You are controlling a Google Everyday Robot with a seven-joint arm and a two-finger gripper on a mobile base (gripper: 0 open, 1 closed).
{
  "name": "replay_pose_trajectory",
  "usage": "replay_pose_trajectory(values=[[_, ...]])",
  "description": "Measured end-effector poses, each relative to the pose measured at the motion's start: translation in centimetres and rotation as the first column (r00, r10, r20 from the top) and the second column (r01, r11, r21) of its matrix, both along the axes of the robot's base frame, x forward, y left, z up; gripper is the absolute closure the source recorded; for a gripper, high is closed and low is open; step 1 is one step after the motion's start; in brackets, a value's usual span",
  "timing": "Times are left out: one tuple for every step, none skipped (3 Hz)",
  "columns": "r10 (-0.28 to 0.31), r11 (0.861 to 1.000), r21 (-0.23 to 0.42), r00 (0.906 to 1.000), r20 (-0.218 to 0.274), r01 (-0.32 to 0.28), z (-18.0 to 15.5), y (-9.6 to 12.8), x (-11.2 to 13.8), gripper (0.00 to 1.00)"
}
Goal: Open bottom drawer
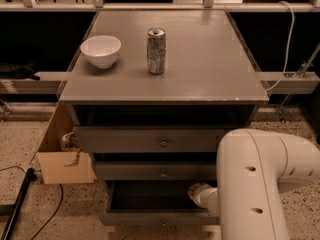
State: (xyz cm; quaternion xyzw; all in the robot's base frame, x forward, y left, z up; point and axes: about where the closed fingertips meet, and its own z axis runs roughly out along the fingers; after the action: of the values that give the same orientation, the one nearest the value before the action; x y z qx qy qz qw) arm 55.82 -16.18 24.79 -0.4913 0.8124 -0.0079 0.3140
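Bottom drawer (150, 218) sits pulled out at the foot of the cabinet (210, 69), with the gripper (198, 193) low over its right side, its hold impossible to tell. Any further pull could drag the drawer clean out.

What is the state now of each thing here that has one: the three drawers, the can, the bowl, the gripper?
bottom drawer: pulled out, inside visible.
middle drawer: appears closed.
top drawer: appears closed.
can: upright on the cabinet top.
bowl: upright, looks empty.
gripper: low, at the right end of the open bottom drawer.
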Motion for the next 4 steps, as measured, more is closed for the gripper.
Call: replay_pose_trajectory(values=[[-0.018,1.0,0.002,0.9996,-0.021,0.018,-1.5,-0.6,1.0,1.0],[-0.028,0.999,0.02,0.9987,-0.042,0.029,-3.1,-0.5,-0.1,1.0],[-0.028,1.0,0.004,0.9961,-0.083,0.028,-5.6,-0.7,-2.4,1.0],[-0.035,0.999,-0.019,0.9926,-0.117,0.033,-7.9,-1.8,-4.1,1.0]])
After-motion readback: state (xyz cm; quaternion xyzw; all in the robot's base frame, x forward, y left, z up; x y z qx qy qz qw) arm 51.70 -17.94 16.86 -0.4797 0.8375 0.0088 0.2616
